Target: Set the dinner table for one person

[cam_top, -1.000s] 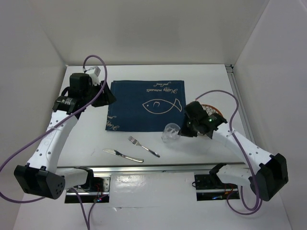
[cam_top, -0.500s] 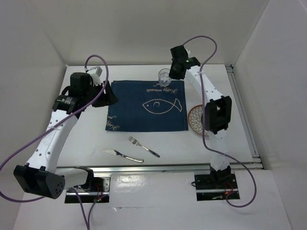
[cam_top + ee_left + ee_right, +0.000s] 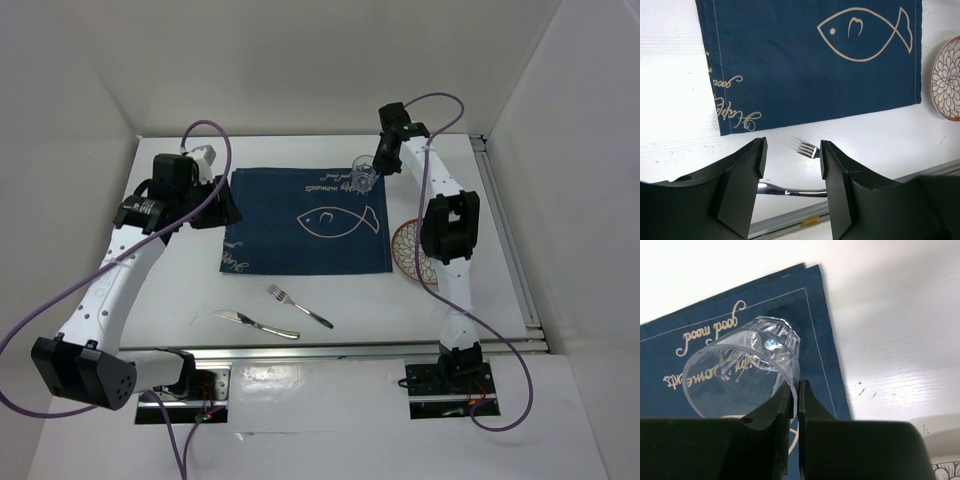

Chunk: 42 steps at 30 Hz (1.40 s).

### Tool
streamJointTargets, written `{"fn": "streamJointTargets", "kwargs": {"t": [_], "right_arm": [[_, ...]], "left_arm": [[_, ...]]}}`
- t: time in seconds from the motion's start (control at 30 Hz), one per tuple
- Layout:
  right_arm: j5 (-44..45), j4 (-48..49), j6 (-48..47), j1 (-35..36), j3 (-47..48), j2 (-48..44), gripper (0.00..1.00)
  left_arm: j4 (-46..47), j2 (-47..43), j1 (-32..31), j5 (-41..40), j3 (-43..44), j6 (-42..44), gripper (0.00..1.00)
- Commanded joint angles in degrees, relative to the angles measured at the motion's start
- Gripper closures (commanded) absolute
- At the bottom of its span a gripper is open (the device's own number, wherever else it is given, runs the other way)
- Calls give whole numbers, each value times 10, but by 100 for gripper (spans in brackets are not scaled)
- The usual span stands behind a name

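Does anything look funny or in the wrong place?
Yes. The fork and knife lie crooked on the bare dinner table, off the placemat. The plate sits beside the placemat, not on it. The right gripper pinches the glass by its rim.

Fork point(image 3: 299, 306), knife point(image 3: 256, 324) (seemingly apart) and plate point(image 3: 404, 250) crowd the dinner table point(image 3: 190, 290) around the open-centred placemat point(image 3: 270, 230).

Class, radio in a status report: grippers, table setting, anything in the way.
Right gripper shut on glass rim, above placemat far right corner. Left gripper open, empty. On dinner table: fork, knife, plate, all off placemat. Mat corner bare.
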Motion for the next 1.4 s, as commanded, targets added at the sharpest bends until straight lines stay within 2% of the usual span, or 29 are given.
{"fn": "streamJointTargets", "kwargs": {"t": [0.0,0.2,0.23,0.27,0.3,0.33,0.43,0.53,0.63,0.73,0.77,0.83,0.87,0.9,1.07,1.2,1.37], "right_arm": [[-18,22,-6,-2,11,-3,100],[-24,16,-6,-2,5,10,98],[-31,16,-6,-2,5,10,89],[-31,22,-6,-2,10,10,77],[-39,22,-6,-2,10,10,60],[-39,22,-6,-2,10,1,31],[-39,27,-6,-2,25,-33,9],[-20,33,-6,-7,25,-91,6],[2,33,0,-7,-27,-179,6],[11,59,28,-13,-191,-307,8],[17,69,37,-13,-304,-343,10],[17,93,71,-26,-417,-455,13],[-10,104,108,-46,-529,-488,13],[-27,123,128,-58,-581,-556,14],[-82,135,252,-79,-819,-713,14],[-82,124,311,-86,-894,-794,14],[-96,159,335,-138,-940,-812,14]], "left_arm": [[0,5,-2,13,21,13,37],[-6,16,-2,13,27,18,36],[-6,11,-2,13,27,18,35],[-6,11,-2,13,27,18,33],[-6,11,-2,13,27,18,33],[-6,5,-2,13,27,24,32],[-6,-2,-2,13,21,24,31],[0,-8,-2,18,21,24,31],[0,-8,-2,18,28,13,31],[0,-20,-2,23,28,13,31],[0,-20,-2,23,28,8,31],[5,-34,-2,23,21,8,27],[5,-34,-2,29,14,8,24],[5,-34,-2,40,14,8,24],[0,-39,-2,59,14,8,21],[-6,-39,-2,65,14,13,21],[-6,-44,-7,78,14,13,21]]}}
